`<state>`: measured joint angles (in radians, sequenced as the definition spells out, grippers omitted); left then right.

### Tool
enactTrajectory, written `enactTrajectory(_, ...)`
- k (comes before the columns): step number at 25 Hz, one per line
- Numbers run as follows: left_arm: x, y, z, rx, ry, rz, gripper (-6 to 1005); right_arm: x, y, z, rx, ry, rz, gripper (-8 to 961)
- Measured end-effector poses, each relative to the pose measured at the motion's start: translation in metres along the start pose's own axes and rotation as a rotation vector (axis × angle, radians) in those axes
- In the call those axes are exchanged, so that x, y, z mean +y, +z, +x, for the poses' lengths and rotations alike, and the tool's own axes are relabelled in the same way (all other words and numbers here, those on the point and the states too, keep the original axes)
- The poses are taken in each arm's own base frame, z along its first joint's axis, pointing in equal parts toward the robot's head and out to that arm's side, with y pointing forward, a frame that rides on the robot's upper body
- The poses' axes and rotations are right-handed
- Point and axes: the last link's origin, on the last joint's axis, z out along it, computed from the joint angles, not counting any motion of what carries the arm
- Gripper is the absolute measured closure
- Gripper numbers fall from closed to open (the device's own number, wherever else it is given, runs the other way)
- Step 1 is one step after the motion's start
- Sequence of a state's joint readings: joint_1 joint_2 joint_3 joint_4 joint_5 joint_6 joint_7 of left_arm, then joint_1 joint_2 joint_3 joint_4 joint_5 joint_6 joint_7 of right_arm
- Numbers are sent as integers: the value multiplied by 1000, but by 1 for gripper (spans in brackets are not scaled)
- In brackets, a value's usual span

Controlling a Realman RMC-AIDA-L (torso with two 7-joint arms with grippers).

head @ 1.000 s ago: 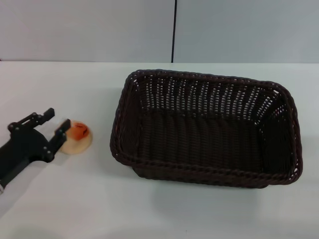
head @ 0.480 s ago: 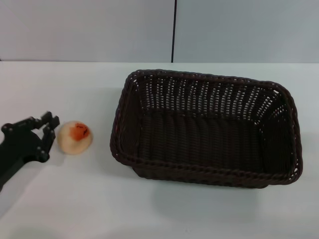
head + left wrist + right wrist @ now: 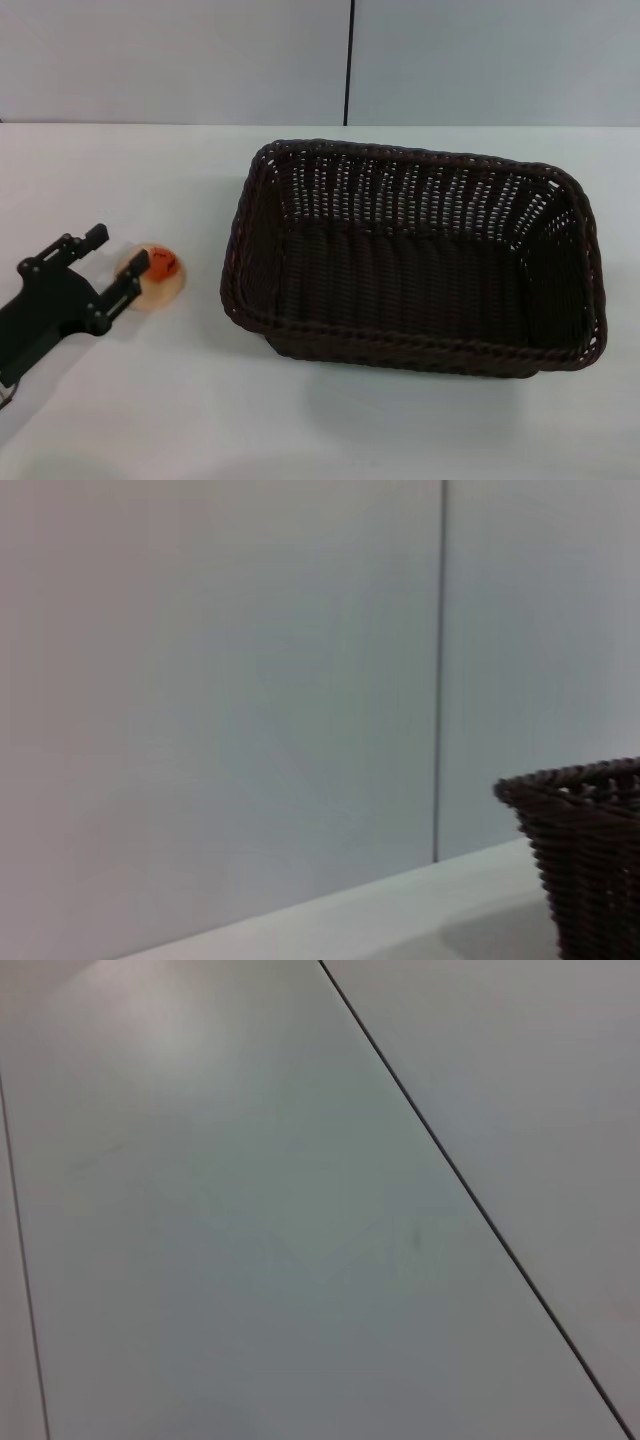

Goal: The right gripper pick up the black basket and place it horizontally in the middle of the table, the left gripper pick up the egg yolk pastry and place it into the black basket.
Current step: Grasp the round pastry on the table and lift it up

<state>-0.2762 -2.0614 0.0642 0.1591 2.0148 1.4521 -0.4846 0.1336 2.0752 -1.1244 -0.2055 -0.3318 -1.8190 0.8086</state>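
I have the left gripper (image 3: 118,258) with jaws spread, beside the egg yolk pastry (image 3: 155,277) on the tabletop (image 3: 300,420). Next: clench, lift toward the black basket (image 3: 415,255) beyond.

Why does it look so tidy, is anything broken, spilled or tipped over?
Nothing stands out. The black basket sits upright and empty on the white table, its weave looking whole. The egg yolk pastry rests on the table left of the basket, unbroken, with the left claw open beside it. No crumbs or spills show.
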Motion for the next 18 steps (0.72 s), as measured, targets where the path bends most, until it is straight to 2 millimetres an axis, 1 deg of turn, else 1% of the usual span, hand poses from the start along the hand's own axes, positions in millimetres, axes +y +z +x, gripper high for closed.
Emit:
enactTrajectory(5, 3, 2, -3, -23, 7, -24, 527, 0, 2, 1, 4, 2, -5, 142)
enactTrajectory(11, 2, 10, -8, -74, 23, -20, 310, 1, 3, 2, 5, 15, -10, 142)
enactTrajectory(13, 1, 15, -10, -99, 34, -29, 186, 1, 3, 2, 6, 23, -10, 142)
enactTrajectory(18, 3, 17, -11, -109, 59, -44, 211, 0, 0, 1, 9, 26, -3, 142)
